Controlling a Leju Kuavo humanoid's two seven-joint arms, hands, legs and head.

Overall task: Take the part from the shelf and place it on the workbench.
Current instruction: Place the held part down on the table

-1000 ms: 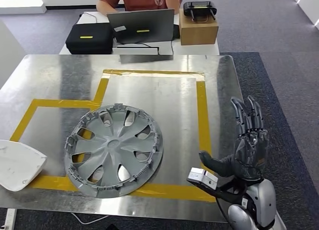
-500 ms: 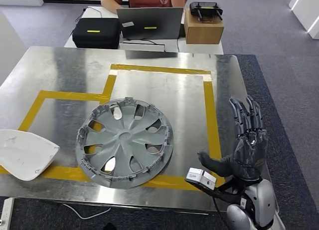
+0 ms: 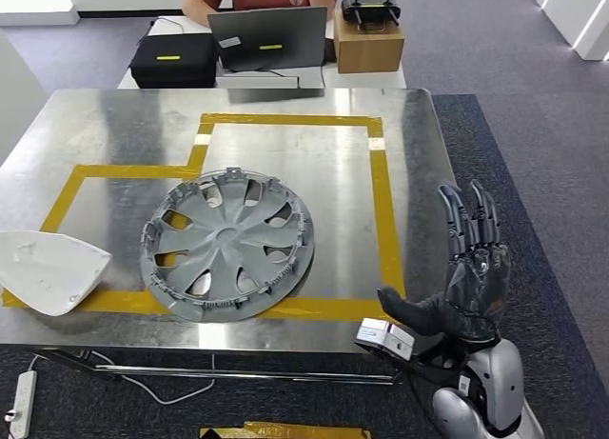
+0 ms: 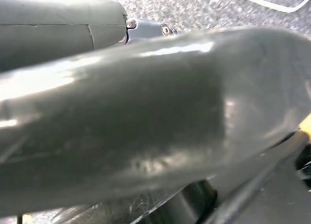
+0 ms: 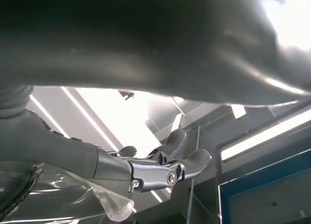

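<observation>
The part, a grey wheel cover (image 3: 228, 244), lies flat on the metal workbench (image 3: 324, 191), overlapping the front strip of the yellow tape outline (image 3: 384, 220). My right hand (image 3: 470, 268) is raised off the bench's front right corner, well to the right of the wheel cover, with fingers spread and thumb out, holding nothing. In the right wrist view its fingers (image 5: 165, 168) stand against ceiling lights. The left wrist view shows a blurred dark grey shape (image 4: 146, 112) from close up, and how the left hand's fingers lie cannot be told.
A white curved part (image 3: 47, 268) rests at the bench's front left edge. Behind the bench is a desk with a laptop (image 3: 267, 39), a black case (image 3: 172, 58), a cardboard box (image 3: 367, 49) and a seated person. A power strip (image 3: 20, 401) lies on the carpet.
The whole picture has shifted: the camera has drawn back, so the bench's front edge and the floor below it now show. The wheel cover stays in place and my right hand keeps its pose.
</observation>
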